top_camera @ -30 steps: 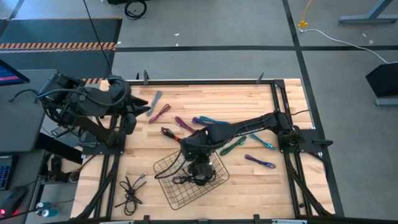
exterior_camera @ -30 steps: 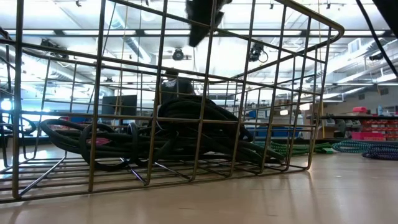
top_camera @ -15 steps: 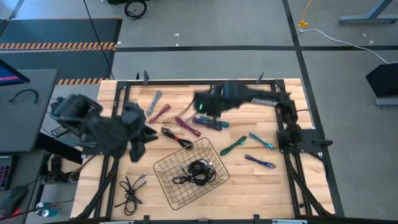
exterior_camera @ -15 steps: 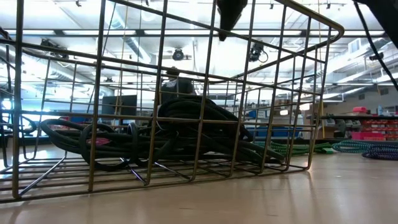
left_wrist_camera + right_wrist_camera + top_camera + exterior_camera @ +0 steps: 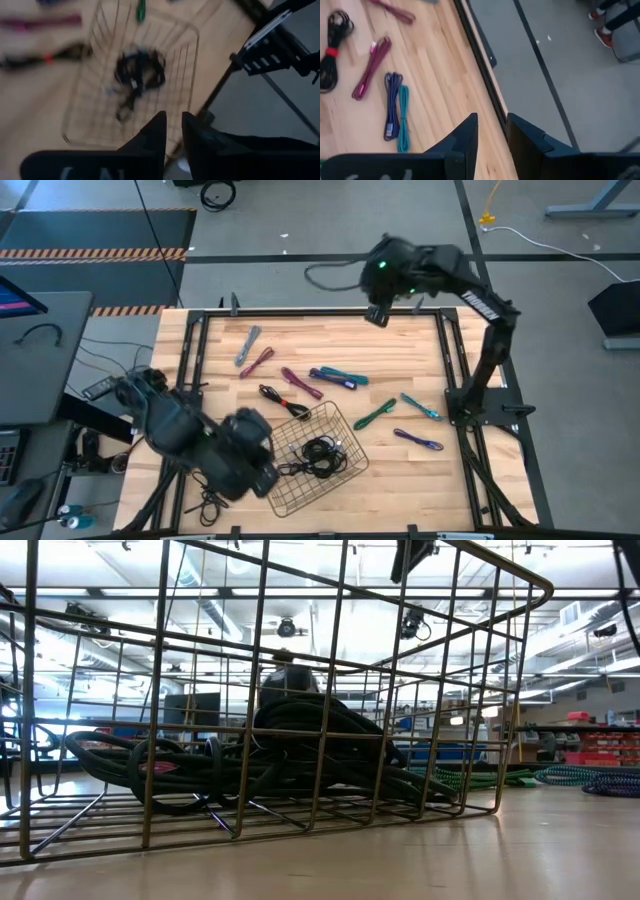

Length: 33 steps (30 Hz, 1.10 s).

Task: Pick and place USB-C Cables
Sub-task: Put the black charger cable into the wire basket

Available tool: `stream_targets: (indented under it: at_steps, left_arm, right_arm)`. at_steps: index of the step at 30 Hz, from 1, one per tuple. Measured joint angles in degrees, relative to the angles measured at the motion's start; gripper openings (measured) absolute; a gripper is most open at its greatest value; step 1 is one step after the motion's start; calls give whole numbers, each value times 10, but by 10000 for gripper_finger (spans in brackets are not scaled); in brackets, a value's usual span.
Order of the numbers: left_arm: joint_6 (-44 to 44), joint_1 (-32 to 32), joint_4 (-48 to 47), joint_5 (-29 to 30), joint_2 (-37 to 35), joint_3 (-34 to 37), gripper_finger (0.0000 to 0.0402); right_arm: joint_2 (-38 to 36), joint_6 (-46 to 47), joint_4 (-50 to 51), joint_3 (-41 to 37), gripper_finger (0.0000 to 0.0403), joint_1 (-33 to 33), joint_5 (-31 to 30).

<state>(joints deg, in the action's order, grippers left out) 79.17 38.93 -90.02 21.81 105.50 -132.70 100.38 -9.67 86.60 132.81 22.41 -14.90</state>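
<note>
The wire mesh basket [image 5: 310, 455] stands near the table's near edge with a tangle of black USB-C cables [image 5: 320, 452] on its floor, also seen in the low view [image 5: 290, 745] and left wrist view [image 5: 140, 72]. Magenta [image 5: 300, 382], blue and teal [image 5: 338, 376], green [image 5: 373, 415], purple [image 5: 418, 440] and grey [image 5: 248, 343] cables lie flat on the wood. My left gripper [image 5: 264, 467] hovers by the basket's left side, shut and empty [image 5: 172, 125]. My right gripper [image 5: 378, 312] is raised over the table's far edge, partly open and empty [image 5: 492, 125].
A black cable with a red tie [image 5: 283, 400] lies just beyond the basket, and more black cables [image 5: 210, 480] lie at the near left corner. A teal cable [image 5: 420, 407] lies toward the right. Dark rails [image 5: 445, 350] frame the table. A person's red shoes [image 5: 602, 30] show on the floor beyond.
My right gripper has risen out of the basket and swung away to the table's far edge, high above it. My left arm has swept from the table's far left down toward the near edge, ending beside the basket. The black cables stay in the basket.
</note>
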Motion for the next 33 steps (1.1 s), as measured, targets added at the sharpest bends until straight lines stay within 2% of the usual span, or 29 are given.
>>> stream_targets:
  at_steps: [5,8,12,16,21,26,29,33]
  left_arm:
    - [133,30,0,-55,40,0,41]
    - [159,45,0,-116,59,0,24]
    - [86,49,0,-189,79,0,5]
    - [-2,43,0,-228,86,0,6]
    - [-66,45,0,-259,86,0,4]
    - [-110,74,0,-262,86,0,4]
    - [-136,83,0,-282,81,35,4]
    - [-187,75,-2,-336,47,145,3]
  right_arm:
    - [-27,-28,-26,0,109,29,57]
    - [-32,-41,-36,0,109,37,81]
    - [-30,-45,-39,-1,109,41,102]
    - [-20,-44,-39,-1,109,40,106]
    - [-20,-31,-39,-1,109,38,106]
    - [-20,-6,-38,-1,109,36,106]
    - [-20,5,-38,-1,109,34,106]
    - [-20,14,-38,-1,109,27,106]
